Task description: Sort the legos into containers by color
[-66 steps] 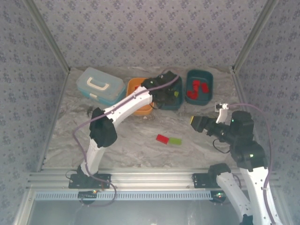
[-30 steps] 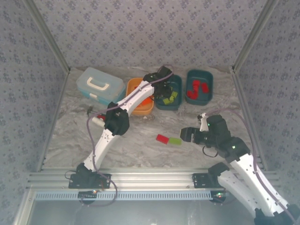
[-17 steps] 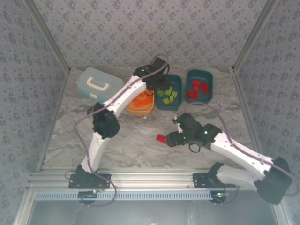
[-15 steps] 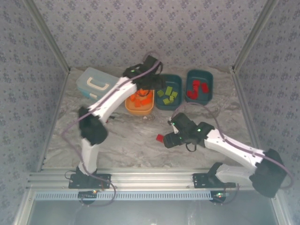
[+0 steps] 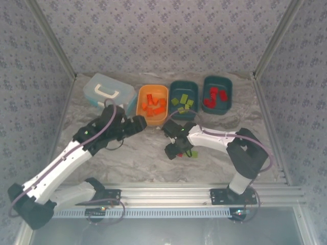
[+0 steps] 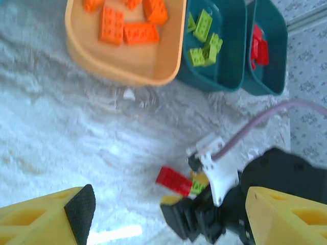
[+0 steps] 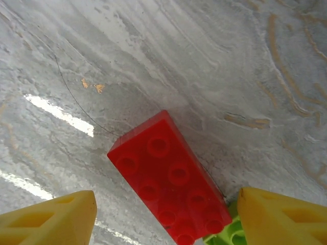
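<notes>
From above, the right tool [image 5: 172, 151] covers most of the red brick [image 5: 179, 153], and we cannot tell whether they touch. In the right wrist view, the bottom edge cuts off the lime green brick [image 7: 225, 238], so we see only a corner. In the left wrist view, the top edge clips the orange bin [image 6: 127, 76], the teal bin of green bricks [image 6: 227, 81] and the teal bin of red bricks [image 6: 272, 81], whose contents are clearly distinct.

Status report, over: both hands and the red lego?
Left hand open, empty, near orange bin. Right hand open, straddling red lego on table. Green lego right beside it.
</notes>
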Tool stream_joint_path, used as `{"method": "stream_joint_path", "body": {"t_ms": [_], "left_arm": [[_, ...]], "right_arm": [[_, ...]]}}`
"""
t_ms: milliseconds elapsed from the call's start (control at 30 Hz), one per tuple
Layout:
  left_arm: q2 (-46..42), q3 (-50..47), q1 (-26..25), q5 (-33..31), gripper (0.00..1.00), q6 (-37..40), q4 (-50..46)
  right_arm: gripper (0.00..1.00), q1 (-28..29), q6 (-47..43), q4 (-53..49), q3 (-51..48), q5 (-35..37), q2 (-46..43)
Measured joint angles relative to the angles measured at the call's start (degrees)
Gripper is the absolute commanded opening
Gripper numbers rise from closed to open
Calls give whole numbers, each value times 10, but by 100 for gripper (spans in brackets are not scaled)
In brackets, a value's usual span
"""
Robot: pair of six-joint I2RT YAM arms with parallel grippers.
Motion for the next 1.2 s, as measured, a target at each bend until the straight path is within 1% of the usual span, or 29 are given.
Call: {"method": "stream_joint_path", "body": {"t_ms": [67, 100, 200, 300, 500, 533, 667, 800, 867, 967, 1033, 1100, 1200], "left_arm": [[-44, -26, -3, 15, 81, -14, -2], [-66, -34, -4, 23, 81, -20, -2], [-115, -42, -7, 34, 81, -32, -3], [-138, -43, -7, 36, 81, -38, -4], [-129, -43, -7, 38, 82, -39, -4], [-125, -43, -7, 39, 82, -39, -4], [-107, -43, -17, 41, 82, -38, -3], [-92, -45, -54, 38, 82, -32, 16], [-75, -53, -81, 35, 82, -32, 36], [-31, -73, -125, 25, 82, -32, 73], [19, -76, -149, 18, 81, -31, 94], [68, -76, -166, 11, 81, -28, 113], [138, -64, -182, 5, 80, -17, 131]], "right_arm": [[74, 1, -9, -6, 18, 12, 17], [72, 1, -13, -8, 28, 16, 27], [65, 2, -26, -10, 53, 27, 57], [57, 5, -31, -16, 56, 33, 78], [37, 11, -34, -21, 58, 34, 79], [35, 11, -34, -21, 58, 34, 79], [32, 11, -32, -22, 58, 39, 76], [31, 3, -25, -32, 62, 54, 44], [31, -15, -19, -38, 69, 59, 7], [32, -79, -7, -38, 101, 63, -61], [33, -144, 0, -30, 131, 62, -92], [32, -211, 9, -15, 155, 62, -104], [32, -310, 22, 10, 188, 54, -83]]}}
